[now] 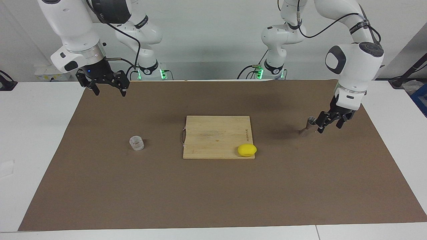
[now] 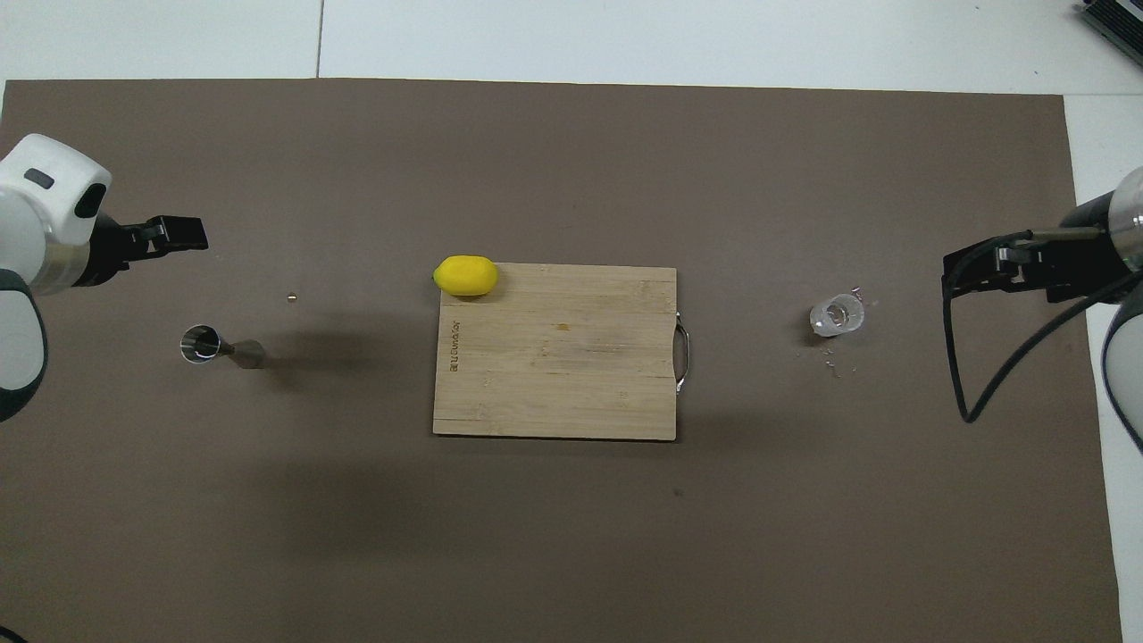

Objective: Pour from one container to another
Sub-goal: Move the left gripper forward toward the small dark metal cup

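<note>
You had one marking in view: a short line of print burned along one edge of the wooden cutting board (image 2: 554, 351). Its letters could not be made out. Nothing else carried text.

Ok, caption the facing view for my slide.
Left gripper open beside the steel jigger; glass tumbler waits untouched.

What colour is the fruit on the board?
Yellow: the lemon, clearest in the overhead view.
</note>
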Controlling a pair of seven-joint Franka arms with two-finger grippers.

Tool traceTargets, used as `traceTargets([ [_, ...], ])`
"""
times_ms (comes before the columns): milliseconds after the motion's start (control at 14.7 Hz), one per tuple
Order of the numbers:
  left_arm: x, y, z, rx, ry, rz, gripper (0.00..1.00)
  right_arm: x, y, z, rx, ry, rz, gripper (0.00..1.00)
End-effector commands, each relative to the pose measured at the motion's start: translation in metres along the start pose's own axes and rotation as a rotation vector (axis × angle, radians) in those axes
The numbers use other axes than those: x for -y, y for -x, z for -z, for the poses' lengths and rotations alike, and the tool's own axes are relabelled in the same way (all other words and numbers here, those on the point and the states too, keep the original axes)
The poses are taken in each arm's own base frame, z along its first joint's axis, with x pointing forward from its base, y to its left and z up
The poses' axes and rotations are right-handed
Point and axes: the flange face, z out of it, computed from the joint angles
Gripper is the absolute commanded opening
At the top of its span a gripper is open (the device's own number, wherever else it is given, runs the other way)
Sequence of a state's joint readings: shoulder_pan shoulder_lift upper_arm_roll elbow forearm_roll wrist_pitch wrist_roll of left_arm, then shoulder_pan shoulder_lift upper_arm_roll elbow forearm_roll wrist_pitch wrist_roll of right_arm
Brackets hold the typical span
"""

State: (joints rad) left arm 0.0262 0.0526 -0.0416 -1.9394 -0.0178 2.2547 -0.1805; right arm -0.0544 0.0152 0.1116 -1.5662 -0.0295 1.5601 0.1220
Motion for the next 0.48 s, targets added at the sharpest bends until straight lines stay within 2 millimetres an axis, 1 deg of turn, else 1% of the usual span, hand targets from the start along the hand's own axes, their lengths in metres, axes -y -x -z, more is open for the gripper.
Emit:
traceTargets([
  [0, -0.029, -0.024, 0.013, -0.006, 0.020, -0.031, 1.00, -0.003, 0.005, 0.002, 0.007, -0.015, 0.013, 1.00],
  [136, -0.056, -0.020, 0.021, 0.090, 0.010, -0.080, 1.00, -0.003, 0.005, 0.002, 0.007, -0.015, 0.013, 1.00],
  [204, -0.066, -0.019, 0.020, 0.066, 0.022, -0.091, 1.00, -0.003, 0.005, 0.002, 0.007, -0.015, 0.013, 1.00],
  [340, -0.079, -0.012, 0.016, 0.080, 0.047, -0.100, 1.00, -0.003, 0.005, 0.002, 0.007, -0.015, 0.013, 1.00],
  [408, -0.078, -0.011, 0.016, 0.091, 0.060, -0.097, 1.00, -0.003, 0.005, 0.002, 0.007, -0.015, 0.013, 1.00],
])
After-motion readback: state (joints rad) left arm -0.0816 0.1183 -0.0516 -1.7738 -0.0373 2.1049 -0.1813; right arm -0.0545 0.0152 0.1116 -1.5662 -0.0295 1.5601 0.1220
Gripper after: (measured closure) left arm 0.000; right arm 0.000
